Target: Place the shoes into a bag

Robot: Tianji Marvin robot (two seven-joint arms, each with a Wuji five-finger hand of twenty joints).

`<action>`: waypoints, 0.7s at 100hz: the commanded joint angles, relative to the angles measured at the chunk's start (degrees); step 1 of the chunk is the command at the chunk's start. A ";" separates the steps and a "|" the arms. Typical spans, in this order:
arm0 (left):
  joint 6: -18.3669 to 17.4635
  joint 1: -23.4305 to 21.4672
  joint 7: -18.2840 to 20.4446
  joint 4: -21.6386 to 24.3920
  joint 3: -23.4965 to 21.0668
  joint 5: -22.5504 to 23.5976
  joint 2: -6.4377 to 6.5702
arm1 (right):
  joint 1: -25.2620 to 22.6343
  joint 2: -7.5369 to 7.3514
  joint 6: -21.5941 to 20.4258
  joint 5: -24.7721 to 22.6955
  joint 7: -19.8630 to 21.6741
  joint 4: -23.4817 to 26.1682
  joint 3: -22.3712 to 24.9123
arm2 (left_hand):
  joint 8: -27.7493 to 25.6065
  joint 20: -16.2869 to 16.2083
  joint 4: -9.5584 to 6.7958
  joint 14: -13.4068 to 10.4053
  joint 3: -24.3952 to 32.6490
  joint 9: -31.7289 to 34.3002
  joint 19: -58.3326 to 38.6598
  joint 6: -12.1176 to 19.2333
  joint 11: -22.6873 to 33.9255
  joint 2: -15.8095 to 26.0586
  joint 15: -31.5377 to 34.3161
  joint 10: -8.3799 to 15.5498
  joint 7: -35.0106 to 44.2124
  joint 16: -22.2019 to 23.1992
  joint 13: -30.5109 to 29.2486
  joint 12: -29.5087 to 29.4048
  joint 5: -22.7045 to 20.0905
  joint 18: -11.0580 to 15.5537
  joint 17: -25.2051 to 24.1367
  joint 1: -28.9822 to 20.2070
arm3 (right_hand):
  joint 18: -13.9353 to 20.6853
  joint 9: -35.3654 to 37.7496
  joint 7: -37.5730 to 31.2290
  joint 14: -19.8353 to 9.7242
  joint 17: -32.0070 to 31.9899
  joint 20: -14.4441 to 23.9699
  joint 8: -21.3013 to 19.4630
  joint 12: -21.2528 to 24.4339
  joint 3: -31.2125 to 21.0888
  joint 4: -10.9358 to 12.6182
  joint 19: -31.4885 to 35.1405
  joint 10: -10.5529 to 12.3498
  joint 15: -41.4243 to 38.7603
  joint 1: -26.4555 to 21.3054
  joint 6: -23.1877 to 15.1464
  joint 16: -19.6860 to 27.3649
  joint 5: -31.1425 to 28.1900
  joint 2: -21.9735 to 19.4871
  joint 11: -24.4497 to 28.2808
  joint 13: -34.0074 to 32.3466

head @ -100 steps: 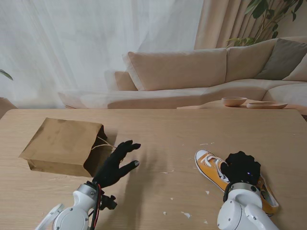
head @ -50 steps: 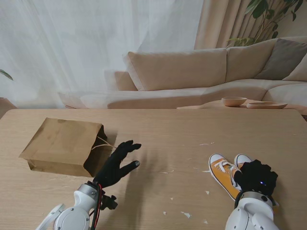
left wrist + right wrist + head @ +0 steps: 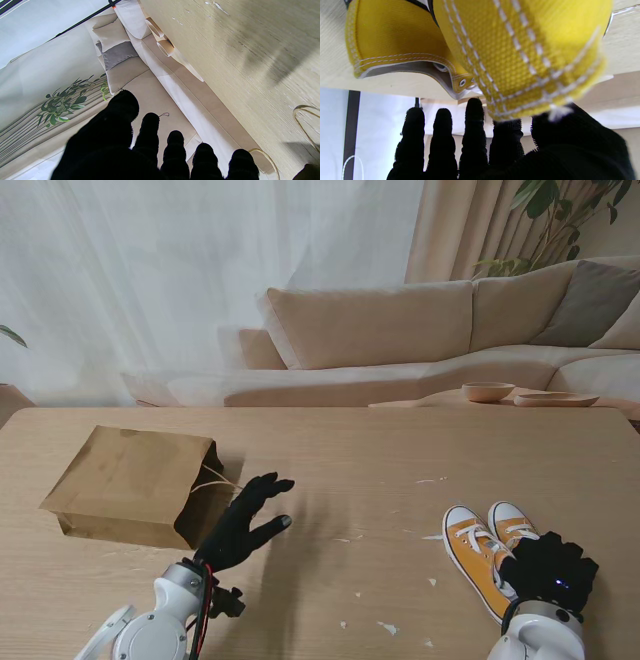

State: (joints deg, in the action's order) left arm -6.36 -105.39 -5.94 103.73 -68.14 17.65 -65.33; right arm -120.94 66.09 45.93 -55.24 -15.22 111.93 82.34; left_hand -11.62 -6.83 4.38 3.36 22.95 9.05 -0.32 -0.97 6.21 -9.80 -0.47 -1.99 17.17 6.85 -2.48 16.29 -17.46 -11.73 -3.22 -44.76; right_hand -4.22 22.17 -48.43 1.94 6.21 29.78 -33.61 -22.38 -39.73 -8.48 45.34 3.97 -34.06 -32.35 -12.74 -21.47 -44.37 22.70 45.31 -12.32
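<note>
The shoes [image 3: 487, 548] are a pair of yellow canvas sneakers with white laces and white toe caps, laid side by side on the table [image 3: 400, 460] at the lower right of the stand view, toes pointing away from the robot. Their heels are covered by the right hand [image 3: 555, 572], which is gloved in black and positioned over the rear of the pair. In the right wrist view, the yellow heel fabric with white stitching [image 3: 520, 55] is seen pressed close against the hand [image 3: 495, 150], while four fingers [image 3: 473, 130] are extended straight with gaps between them; whether a shoe is actually gripped cannot be determined from these views.

A brown paper bag [image 3: 135, 485] is laid on its side at the middle left of the stand view, its mouth turned toward the centre of the table and its cord handles [image 3: 215, 478] sticking out. The left hand [image 3: 243, 525] is held just beside the mouth with fingers spread, nothing being held. In the left wrist view, the spread fingertips [image 3: 175, 140] and two cord loops [image 3: 303, 120] are visible.

Small white flecks [image 3: 388, 628] are scattered on the table between the hands. A beige sofa [image 3: 420, 330] is seen beyond the far edge.
</note>
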 commanded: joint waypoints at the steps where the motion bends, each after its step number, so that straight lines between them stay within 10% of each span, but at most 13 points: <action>1: -0.06 -0.26 0.80 0.25 -0.02 -0.02 -0.12 | -0.79 0.04 0.22 -0.78 0.73 0.31 0.51 | -0.71 -0.69 -0.44 -0.58 1.03 0.13 0.78 1.03 1.03 -0.48 -0.15 -0.68 -0.17 0.85 0.92 0.72 -0.59 0.54 -0.10 -0.87 | 0.92 -2.24 -0.82 -0.93 -1.14 -0.41 -0.60 0.15 -1.14 -1.11 -0.31 0.84 0.60 -1.41 -9.40 0.35 0.14 -4.46 -0.13 2.33; 28: -0.28 -0.36 0.89 0.28 -0.18 -0.10 -0.10 | -2.19 -0.27 0.58 -2.80 1.66 0.36 1.31 | -0.69 -0.68 -0.45 -0.59 1.02 0.10 0.79 0.92 1.02 -0.46 -0.18 -0.56 -0.21 0.79 0.92 0.71 -0.58 0.52 -0.10 -0.85 | 1.27 -3.47 0.58 -1.22 -1.31 -0.29 1.57 0.33 -0.57 -1.72 -0.75 1.65 0.74 -1.72 -11.45 0.44 -0.04 -3.87 -0.38 2.69; 55: -0.02 -0.54 1.19 0.55 -0.24 -0.44 -0.06 | -2.86 -0.30 -1.48 -2.72 0.63 -1.39 1.62 | -0.67 -0.67 -0.44 -0.61 1.03 0.15 0.78 0.78 1.07 -0.49 -0.16 -0.60 -0.27 0.81 0.92 0.72 -0.51 0.54 -0.10 -0.82 | 0.90 -9.32 6.59 -0.84 -2.00 0.34 6.90 1.21 -11.08 -4.26 -2.85 2.26 1.01 3.84 -9.69 0.75 10.34 5.44 -0.59 3.99; 70: 0.02 -0.57 1.26 0.60 -0.27 -0.46 -0.05 | -3.38 -0.76 -1.59 -4.32 2.47 -1.03 1.49 | -0.68 -0.68 -0.44 -0.64 1.10 0.16 0.77 0.77 1.08 -0.50 -0.16 -0.55 -0.24 0.80 0.91 0.71 -0.58 0.56 -0.09 -0.79 | 0.92 -11.64 21.10 -0.78 -2.68 0.63 2.87 2.88 -16.37 1.62 -4.48 2.26 1.75 10.03 -7.04 1.23 14.67 8.62 -3.47 5.39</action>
State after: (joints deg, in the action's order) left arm -6.48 -105.63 -5.58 103.83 -68.36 17.34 -65.30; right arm -123.38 65.31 44.54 -59.19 -13.84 110.62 84.05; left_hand -11.63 -6.84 4.38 3.36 22.95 9.05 -0.32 -0.97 6.22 -9.80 -0.47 -2.01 17.17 6.86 -2.47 16.30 -17.46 -11.74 -3.22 -44.76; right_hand -4.18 12.75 -30.86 1.84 4.78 29.78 -29.46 -20.65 -53.51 -9.39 42.48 5.43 -33.31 -24.64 -20.59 -21.06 -32.29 28.73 44.22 -9.31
